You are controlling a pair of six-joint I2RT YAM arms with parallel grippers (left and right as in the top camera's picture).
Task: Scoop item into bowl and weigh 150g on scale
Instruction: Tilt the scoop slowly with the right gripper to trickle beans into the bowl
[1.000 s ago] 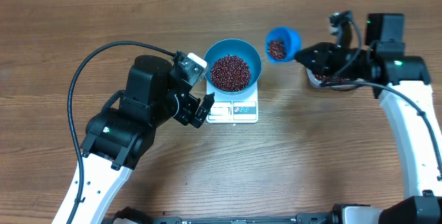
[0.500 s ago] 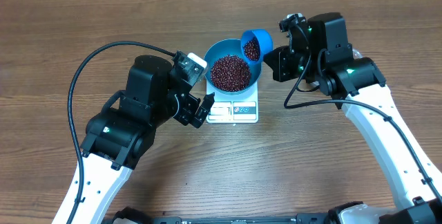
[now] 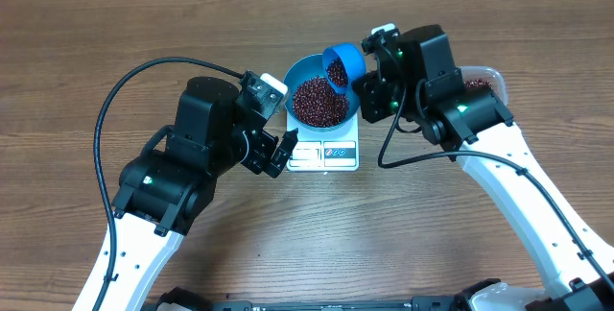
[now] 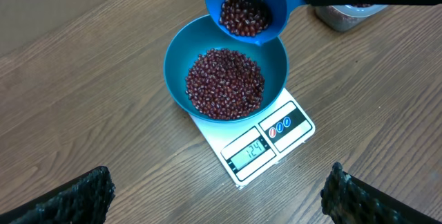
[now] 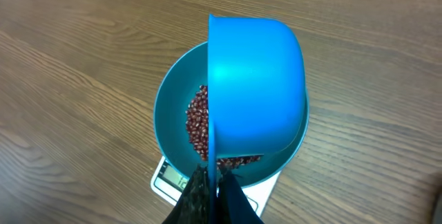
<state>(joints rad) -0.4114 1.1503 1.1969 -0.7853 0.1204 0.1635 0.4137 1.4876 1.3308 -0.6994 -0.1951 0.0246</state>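
Beans (image 4: 224, 86): dark red-brown pile in the bottom of the bowl (image 4: 176, 72); more lie in the tilted scoop (image 5: 255, 79) above.
Left gripper (image 3: 281, 154): fingers wide apart, empty, just left of the scale (image 4: 266, 144).
Scale: white, flat on the table (image 3: 96, 23), display reading 124.
Bowl: blue, upright on the scale.
Scoop: blue, tipped over the bowl's rim.
Right gripper (image 5: 213, 195): fingers clamped on the scoop's handle.
Tub (image 3: 484, 79): clear, beans inside, partly behind the right arm.

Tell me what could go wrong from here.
1. Overshoot: the scale reads 124, and the tilted scoop holds many beans; dumping them all may pass 150.
2. Spill: the scoop hangs near the bowl's far rim, so some beans may land on the table.
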